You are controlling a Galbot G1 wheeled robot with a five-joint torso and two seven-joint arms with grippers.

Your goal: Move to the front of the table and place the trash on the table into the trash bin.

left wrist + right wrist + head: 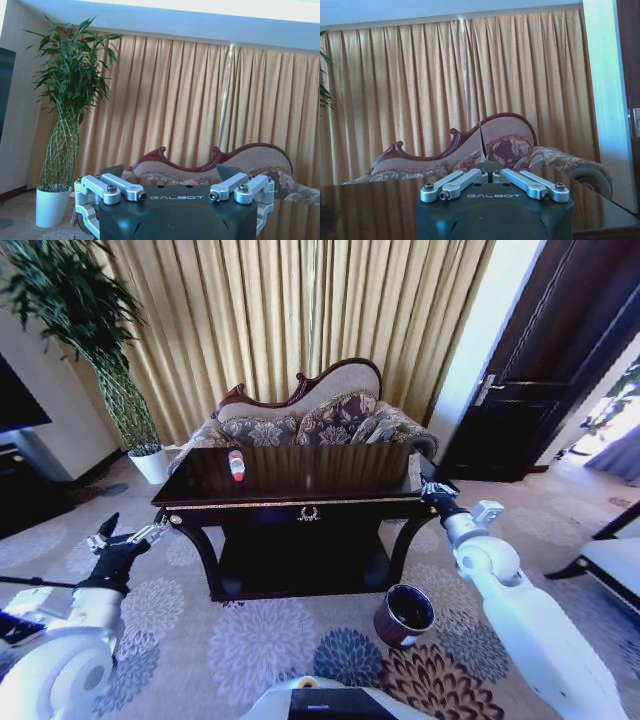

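Here the robot faces the bench (pixel 300 502), bottle (pixel 237 464) on top, trash bin (pixel 405 614) below; left gripper (pixel 170 177) fingers spread, right gripper (pixel 487 167) fingers closed on a thin piece of trash

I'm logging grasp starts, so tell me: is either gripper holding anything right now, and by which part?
A thin piece of trash is held, between the right gripper's fingertips. The left gripper is open, left of the table; the right gripper is shut on the piece of trash at its right corner. The bottle lies untouched.
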